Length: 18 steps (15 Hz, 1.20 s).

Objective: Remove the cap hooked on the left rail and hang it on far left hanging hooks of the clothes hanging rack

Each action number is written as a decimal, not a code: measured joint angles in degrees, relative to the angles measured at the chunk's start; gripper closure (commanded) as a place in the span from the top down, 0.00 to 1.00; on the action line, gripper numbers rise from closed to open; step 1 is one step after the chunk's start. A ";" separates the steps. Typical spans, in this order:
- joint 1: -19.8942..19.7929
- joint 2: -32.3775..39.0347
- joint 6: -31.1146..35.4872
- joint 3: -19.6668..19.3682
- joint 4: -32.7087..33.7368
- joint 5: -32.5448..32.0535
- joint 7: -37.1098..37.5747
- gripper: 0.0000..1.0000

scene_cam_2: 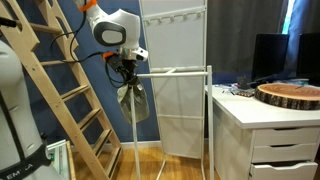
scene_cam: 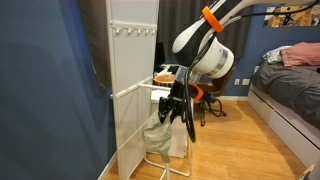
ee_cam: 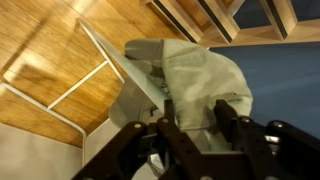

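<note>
A grey-green cap [scene_cam_2: 133,101] hangs at the end of the white clothes rack's side rail [scene_cam_2: 175,70]; it also shows in an exterior view [scene_cam: 160,134] and fills the wrist view [ee_cam: 190,70]. My gripper [scene_cam_2: 126,72] is right above the cap at the rail, and it also shows in an exterior view [scene_cam: 180,108]. In the wrist view the two black fingers [ee_cam: 197,125] are drawn in on the cap's fabric. The rack's upright white panel carries a row of small hooks [scene_cam_2: 172,17] near its top, also seen in an exterior view [scene_cam: 132,30].
A wooden ladder [scene_cam_2: 55,90] leans beside the rack. A white desk with drawers [scene_cam_2: 265,125] stands on the rack's other side. A bed [scene_cam: 290,85] and a chair [scene_cam: 205,95] stand behind. The floor is wood [ee_cam: 50,50].
</note>
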 measured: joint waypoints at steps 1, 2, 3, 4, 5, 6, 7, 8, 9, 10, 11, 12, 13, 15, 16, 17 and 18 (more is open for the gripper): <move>-0.19 0.13 0.00 0.18 0.10 0.00 0.00 0.10; -0.31 0.17 0.00 0.33 0.10 0.00 0.00 0.03; -0.46 0.20 0.00 0.45 0.09 0.00 0.00 0.01; -0.66 0.21 0.00 0.50 -0.01 0.00 0.00 0.00; -0.87 0.21 -0.06 0.54 -0.05 -0.01 0.00 0.02; -1.05 0.21 -0.16 0.67 -0.05 -0.02 0.02 0.03; -1.20 0.19 -0.32 0.80 -0.05 -0.08 0.07 0.02; -1.38 0.11 -0.53 0.91 -0.06 -0.23 0.11 0.03; -1.56 0.00 -0.74 1.00 -0.05 -0.35 0.16 0.03; -1.75 -0.15 -0.98 1.09 -0.05 -0.49 0.20 0.02; -1.99 -0.47 -1.32 1.20 -0.05 -0.84 0.35 0.03; -2.25 -0.94 -1.77 1.26 -0.04 -1.36 0.64 0.03; -2.59 -1.59 -2.21 1.34 -0.04 -2.11 1.01 0.03; -3.21 -3.25 -3.19 1.42 -0.06 -3.89 1.77 0.03; -3.47 -4.16 -3.66 1.43 -0.06 -4.88 2.13 0.03; -3.69 -5.12 -4.05 1.43 -0.04 -5.84 2.46 0.03; -3.90 -6.08 -4.35 1.43 -0.01 -6.80 2.67 0.03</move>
